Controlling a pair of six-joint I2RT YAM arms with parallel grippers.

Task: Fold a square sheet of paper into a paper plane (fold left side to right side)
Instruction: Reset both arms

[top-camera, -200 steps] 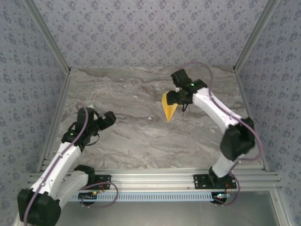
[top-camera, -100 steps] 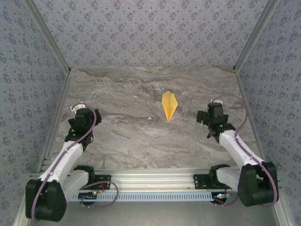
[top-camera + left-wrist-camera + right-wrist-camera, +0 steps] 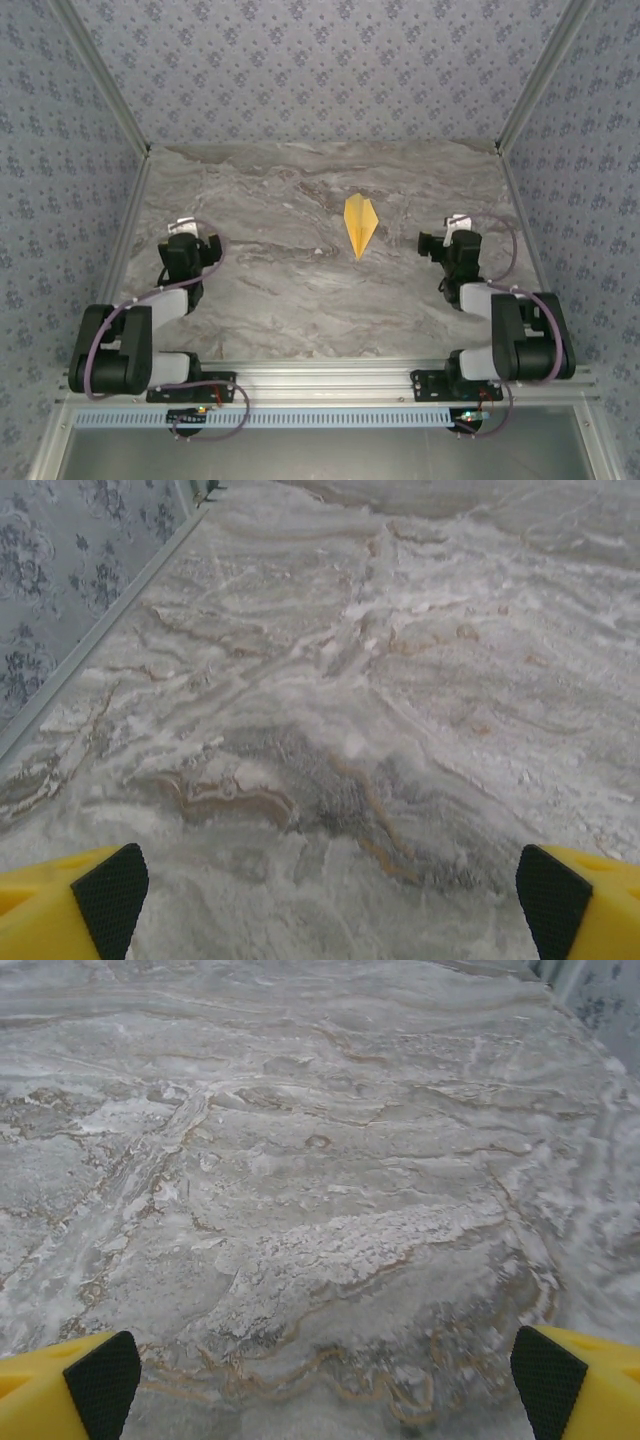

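The paper plane, a slim mustard-yellow dart with its sharp tip toward me, lies flat on the marble table a little right of centre. No square sheet of paper is in view. My left gripper is folded back at the near left, far from the plane. It is open in the left wrist view, its gripper holding nothing above bare marble. My right gripper sits at the near right, a short way right of the plane. Its jaws also stand wide open over bare marble.
Patterned walls with metal corner posts enclose the table on three sides. A metal rail runs along the near edge at the arm bases. The left wall's base strip runs close beside the left gripper.
The right arm has let go of the plane and drawn back to the near right. The left arm has folded back to the near left. The plane has stayed in place.
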